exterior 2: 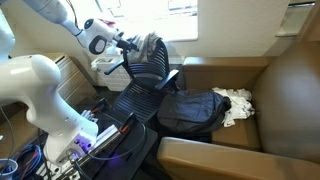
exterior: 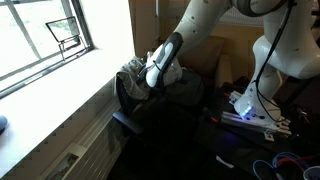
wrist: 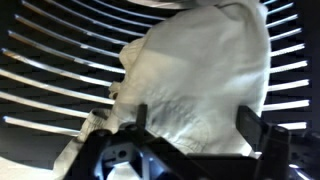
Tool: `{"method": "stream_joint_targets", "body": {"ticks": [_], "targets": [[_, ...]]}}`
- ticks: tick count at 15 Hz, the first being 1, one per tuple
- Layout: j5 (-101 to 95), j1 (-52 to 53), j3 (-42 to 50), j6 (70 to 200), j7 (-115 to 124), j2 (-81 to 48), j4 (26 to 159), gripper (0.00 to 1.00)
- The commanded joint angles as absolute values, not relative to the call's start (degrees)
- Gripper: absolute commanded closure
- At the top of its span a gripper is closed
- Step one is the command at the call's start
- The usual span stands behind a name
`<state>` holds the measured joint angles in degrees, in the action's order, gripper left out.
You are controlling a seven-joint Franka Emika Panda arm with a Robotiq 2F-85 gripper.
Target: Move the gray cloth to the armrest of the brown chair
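The gray cloth point(wrist: 200, 60) is draped over the top of a black slatted office chair's back point(wrist: 60, 70). It also shows in both exterior views point(exterior 2: 149, 46) point(exterior: 132, 72). My gripper point(wrist: 194, 115) is open right over the cloth, with one finger on each side of a fold. It shows at the chair top in both exterior views point(exterior: 152, 78) point(exterior 2: 128, 42). The brown chair point(exterior 2: 285, 90) stands beside the office chair, and its near armrest point(exterior 2: 220, 155) is bare.
A black backpack point(exterior 2: 190, 113) and a white crumpled cloth point(exterior 2: 238, 104) lie on the brown chair's seat. A window with a sill point(exterior: 60, 95) is next to the office chair. Cables lie near the robot base point(exterior 2: 45, 100).
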<state>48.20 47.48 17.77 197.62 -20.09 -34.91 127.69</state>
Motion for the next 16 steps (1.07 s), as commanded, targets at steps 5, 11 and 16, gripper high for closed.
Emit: {"method": "stream_joint_targets", "body": {"ticks": [5,11,16], "targets": [[27.6,29.0,4.9,197.4,-3.6,-33.0,129.4,0.69],[5.5,15.8,9.1,197.7,-9.7,-30.6,134.5,1.0],[-3.4,6.8,14.7,198.1,-14.1,-21.7,133.7,1.0]]}}
